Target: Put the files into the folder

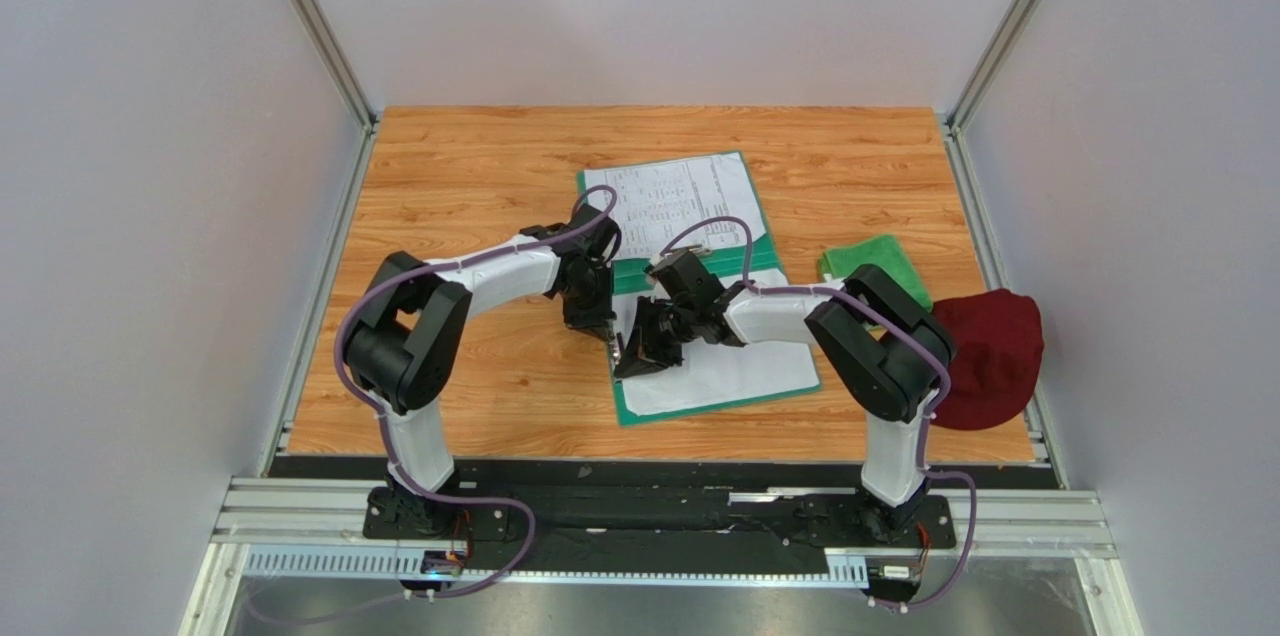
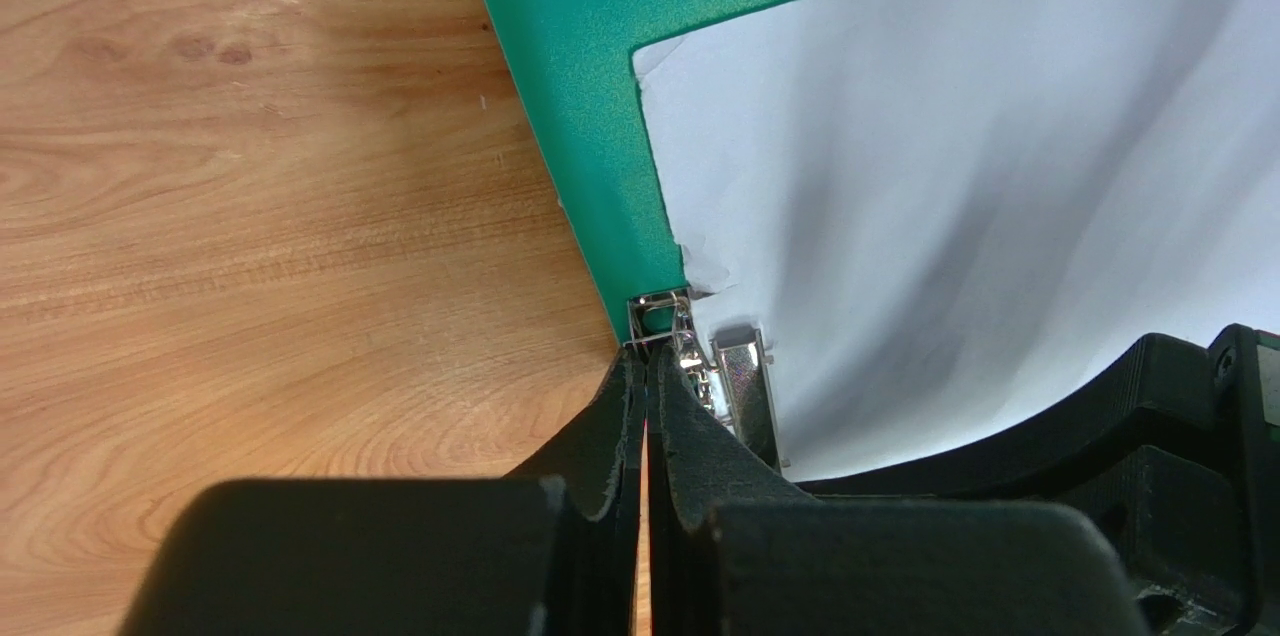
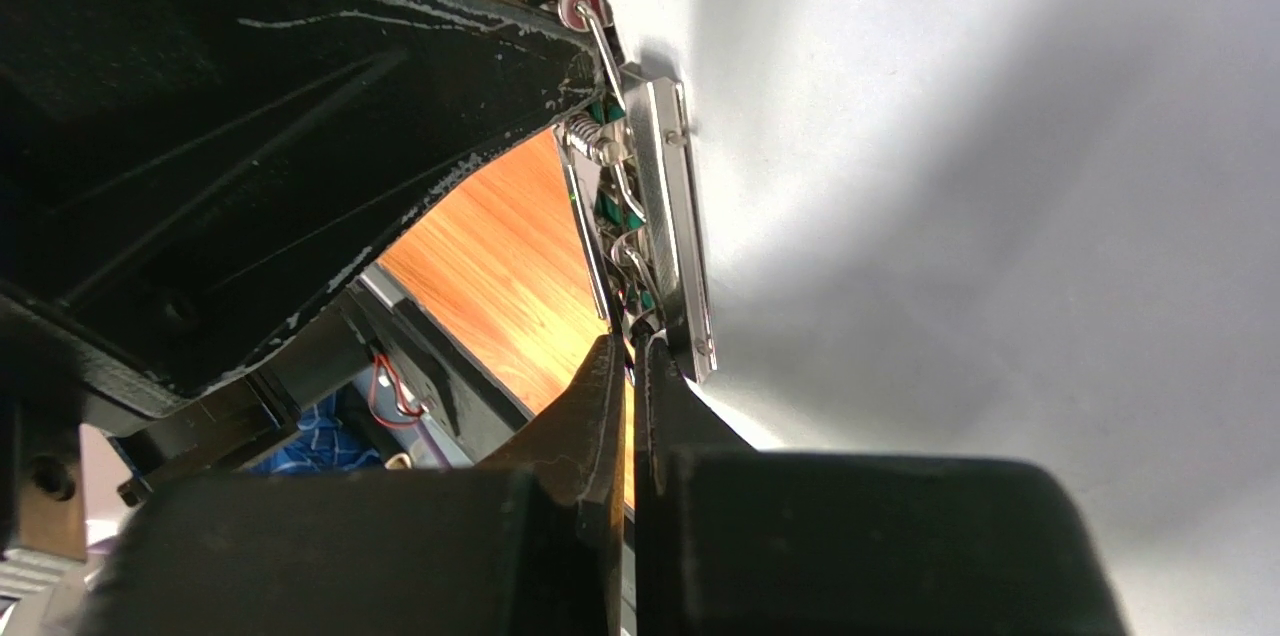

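Lying open on the desk [image 1: 466, 171], the folder [image 2: 579, 66] carries the files [image 1: 684, 201]: printed sheet on the far half, blank sheet [image 2: 962, 186] on the near half. Both arms meet at the metal clip [image 3: 676, 216] on the folder's left-arm edge. Left gripper [image 2: 646, 366]: fingers closed to a hairline slit, tips at the clip. Right gripper [image 3: 631, 351]: closed likewise, tips touching the clip's bar. Cannot tell whether either pinches the wire.

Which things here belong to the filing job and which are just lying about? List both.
For the job: the files, the folder, its metal clip.
Lying about: the green cloth, the dark red cap.
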`<state>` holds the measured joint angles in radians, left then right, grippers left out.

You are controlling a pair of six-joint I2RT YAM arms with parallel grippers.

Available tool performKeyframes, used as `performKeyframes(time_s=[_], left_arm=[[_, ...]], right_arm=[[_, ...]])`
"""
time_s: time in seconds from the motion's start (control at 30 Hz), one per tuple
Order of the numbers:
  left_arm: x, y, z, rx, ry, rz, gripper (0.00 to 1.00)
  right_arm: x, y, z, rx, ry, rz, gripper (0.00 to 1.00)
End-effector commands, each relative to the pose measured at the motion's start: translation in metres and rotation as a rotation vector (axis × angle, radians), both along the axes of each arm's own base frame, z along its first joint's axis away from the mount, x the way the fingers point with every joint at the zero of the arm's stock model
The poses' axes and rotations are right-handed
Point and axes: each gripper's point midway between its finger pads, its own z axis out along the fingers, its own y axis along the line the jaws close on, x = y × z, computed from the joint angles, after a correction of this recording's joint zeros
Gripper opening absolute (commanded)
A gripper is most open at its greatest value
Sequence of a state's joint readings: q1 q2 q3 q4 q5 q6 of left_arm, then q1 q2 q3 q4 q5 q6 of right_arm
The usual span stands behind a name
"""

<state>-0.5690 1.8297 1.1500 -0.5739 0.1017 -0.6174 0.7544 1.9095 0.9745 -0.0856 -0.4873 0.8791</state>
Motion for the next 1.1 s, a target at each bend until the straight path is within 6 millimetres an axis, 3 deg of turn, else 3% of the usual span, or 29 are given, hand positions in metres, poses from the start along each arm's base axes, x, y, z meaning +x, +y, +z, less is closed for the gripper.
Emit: performKeyframes(time_s=[0.0, 0.03, 0.1, 0.13, 0.23, 0.33, 0.7, 0.73, 0.77, 0.83, 0.97, 1.07], left_arm=[[-0.009, 0.043, -0.023, 0.156, 0.02, -0.006, 0.0], [-0.011, 0.044, -0.024, 0.155, 0.021, -0.001, 0.0], [-0.017, 0.044, -0.027, 0.138, 0.033, 0.004, 0.0], [-0.019, 0.044, -0.028, 0.133, 0.035, 0.006, 0.0], [-0.024, 0.043, -0.029, 0.116, 0.039, 0.015, 0.0], [-0.025, 0.043, -0.025, 0.108, 0.032, 0.016, 0.0], [-0.021, 0.042, -0.014, 0.099, 0.004, 0.014, 0.0], [-0.022, 0.043, -0.014, 0.101, 0.006, 0.014, 0.0], [-0.021, 0.043, -0.015, 0.105, 0.004, 0.014, 0.0], [-0.02, 0.044, -0.02, 0.115, 0.012, 0.013, 0.0], [-0.019, 0.049, -0.03, 0.145, 0.024, 0.012, 0.0], [-0.019, 0.05, -0.034, 0.139, 0.037, 0.021, 0.0]], right_arm=[[-0.046, -0.104, -0.111, -0.536, 0.113, -0.082, 0.0], [-0.041, -0.077, -0.104, -0.384, 0.1, -0.076, 0.0], [-0.042, -0.058, -0.09, -0.218, 0.138, -0.137, 0.0], [-0.034, -0.037, -0.073, -0.089, 0.126, -0.129, 0.0], [-0.027, -0.011, -0.051, 0.072, 0.154, -0.136, 0.0], [-0.027, 0.0, -0.038, 0.167, 0.186, -0.148, 0.03], [-0.025, -0.012, -0.039, 0.04, 0.128, -0.092, 0.09], [-0.024, -0.021, -0.042, -0.017, 0.104, -0.099, 0.09], [-0.02, -0.024, -0.043, -0.05, 0.084, -0.1, 0.01], [-0.023, -0.038, -0.051, -0.154, 0.082, -0.079, 0.0], [-0.022, -0.043, -0.044, -0.174, 0.054, -0.057, 0.0], [-0.025, -0.058, -0.051, -0.25, 0.041, -0.055, 0.0]])
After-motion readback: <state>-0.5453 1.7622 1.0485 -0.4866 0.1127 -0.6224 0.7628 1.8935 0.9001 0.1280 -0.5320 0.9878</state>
